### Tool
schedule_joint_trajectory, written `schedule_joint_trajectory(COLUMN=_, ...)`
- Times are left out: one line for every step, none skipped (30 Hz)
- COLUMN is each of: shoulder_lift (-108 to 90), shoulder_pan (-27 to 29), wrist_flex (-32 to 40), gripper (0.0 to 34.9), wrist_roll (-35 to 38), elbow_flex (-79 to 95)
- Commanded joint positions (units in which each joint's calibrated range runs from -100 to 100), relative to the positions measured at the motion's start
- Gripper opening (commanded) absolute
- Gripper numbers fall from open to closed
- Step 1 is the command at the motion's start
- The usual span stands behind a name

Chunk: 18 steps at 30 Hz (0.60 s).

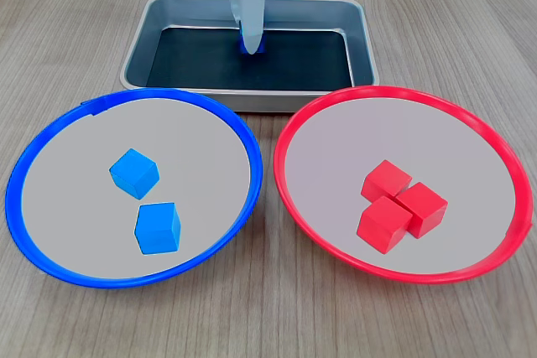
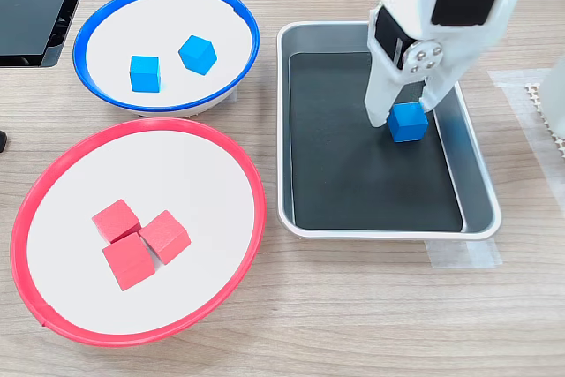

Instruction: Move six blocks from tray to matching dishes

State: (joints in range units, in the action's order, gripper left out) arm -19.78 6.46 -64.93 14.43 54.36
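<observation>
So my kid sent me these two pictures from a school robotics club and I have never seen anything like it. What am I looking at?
It is a small white robot arm sorting coloured blocks. Both pictures show the same moment: one camera faces the arm from the front, the other looks down from above. On a wooden table sit a metal tray, a blue-rimmed dish holding two blue blocks, and a red-rimmed dish holding three red blocks. The arm's gripper is down in the tray, its fingers around the last blue block.
</observation>
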Motion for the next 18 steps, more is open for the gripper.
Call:
schedule_joint_trajectory(shoulder_lift=0.4, shoulder_pan=-0.4, wrist_flex=2.4, gripper=6.2, wrist_roll=-0.5, elbow_flex=0.5)
schedule_joint_trajectory(shoulder_lift=0.5, shoulder_pan=-0.6, wrist_flex=3.0, gripper=2.2, wrist_roll=-0.5, elbow_flex=0.6)
schedule_joint_trajectory(shoulder_lift=0.5, shoulder_pan=-0.6, wrist_flex=3.1, gripper=1.0, wrist_roll=-0.5, elbow_flex=0.5)
schedule_joint_trajectory(shoulder_lift=0.5, shoulder_pan=-0.7, wrist_flex=3.3, gripper=0.2, wrist_roll=-0.4, elbow_flex=0.3)
schedule_joint_trajectory(shoulder_lift=0.6, shoulder_pan=-0.7, wrist_flex=3.0, gripper=0.1, wrist_roll=-0.4, elbow_flex=-2.1)
schedule_joint_trajectory(shoulder_lift=0.7, shoulder_pan=-0.7, wrist_flex=2.3, gripper=0.1, wrist_roll=-0.3, elbow_flex=-3.5)
schedule_joint_trajectory(shoulder_lift=1.1, shoulder_pan=-0.4, wrist_flex=0.7, gripper=0.1, wrist_roll=-0.5, elbow_flex=-7.2)
schedule_joint_trajectory(shoulder_lift=1.5, shoulder_pan=0.0, wrist_flex=-0.6, gripper=0.0, wrist_roll=-0.7, elbow_flex=-10.5)
schedule_joint_trajectory(shoulder_lift=1.9, shoulder_pan=0.4, wrist_flex=-1.4, gripper=0.0, wrist_roll=-1.0, elbow_flex=-13.2)
schedule_joint_trajectory(shoulder_lift=2.7, shoulder_pan=1.1, wrist_flex=-2.1, gripper=0.0, wrist_roll=-1.5, elbow_flex=-17.4)
schedule_joint_trajectory(shoulder_lift=3.9, shoulder_pan=2.1, wrist_flex=-2.4, gripper=0.0, wrist_roll=-2.3, elbow_flex=-22.4)
schedule_joint_trajectory(shoulder_lift=5.3, shoulder_pan=3.0, wrist_flex=-2.4, gripper=0.0, wrist_roll=-3.3, elbow_flex=-27.7)
schedule_joint_trajectory(shoulder_lift=7.4, shoulder_pan=4.1, wrist_flex=-1.8, gripper=0.0, wrist_roll=-4.6, elbow_flex=-33.3)
schedule_joint_trajectory(shoulder_lift=9.8, shoulder_pan=4.9, wrist_flex=-0.9, gripper=0.0, wrist_roll=-5.6, elbow_flex=-38.1)
schedule_joint_trajectory(shoulder_lift=12.7, shoulder_pan=5.6, wrist_flex=0.2, gripper=0.0, wrist_roll=-7.0, elbow_flex=-43.6)
schedule_joint_trajectory(shoulder_lift=16.0, shoulder_pan=6.0, wrist_flex=0.7, gripper=0.0, wrist_roll=-8.1, elbow_flex=-48.4)
schedule_joint_trajectory(shoulder_lift=19.8, shoulder_pan=6.2, wrist_flex=1.2, gripper=0.0, wrist_roll=-9.0, elbow_flex=-53.3)
schedule_joint_trajectory(shoulder_lift=23.2, shoulder_pan=6.2, wrist_flex=1.8, gripper=0.0, wrist_roll=-9.4, elbow_flex=-57.0)
